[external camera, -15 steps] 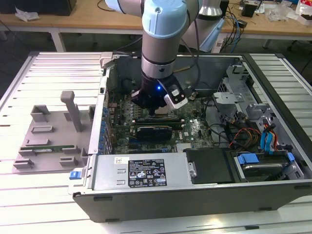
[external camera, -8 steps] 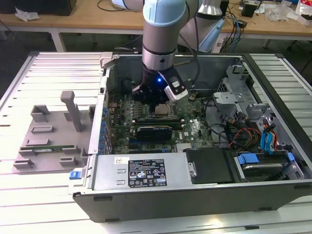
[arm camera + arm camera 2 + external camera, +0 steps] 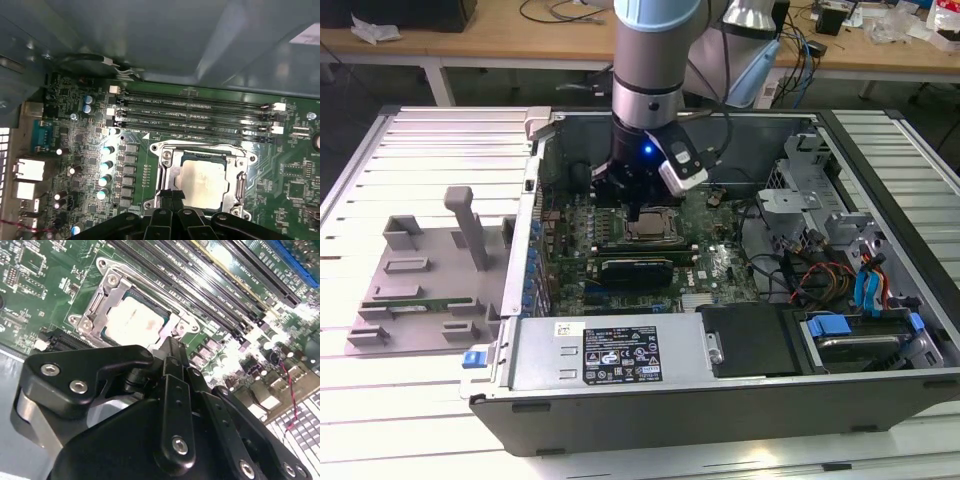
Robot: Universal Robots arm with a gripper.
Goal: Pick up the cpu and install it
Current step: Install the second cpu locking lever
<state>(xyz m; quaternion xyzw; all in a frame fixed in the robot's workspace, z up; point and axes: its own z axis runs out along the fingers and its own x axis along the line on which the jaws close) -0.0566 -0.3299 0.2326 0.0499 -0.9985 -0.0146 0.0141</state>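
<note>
The cpu [image 3: 650,226] [image 3: 134,320] [image 3: 205,184] lies flat inside the motherboard's socket, silver top up, with the metal socket frame [image 3: 100,300] [image 3: 167,170] around it. My gripper [image 3: 638,212] [image 3: 172,344] [image 3: 171,194] hangs just above the edge of the socket. Its two black fingers are pressed together with nothing between them. In both wrist views the fingertips overlap one edge of the cpu; whether they touch it I cannot tell.
The open computer case [image 3: 720,420] lies on a slatted table. Memory slots [image 3: 195,107] [image 3: 210,275] run beside the socket. A power supply [image 3: 610,355] fills the near side, and drive bays with cables [image 3: 850,280] sit at the exterior view's right. A grey holder [image 3: 420,270] lies at its left.
</note>
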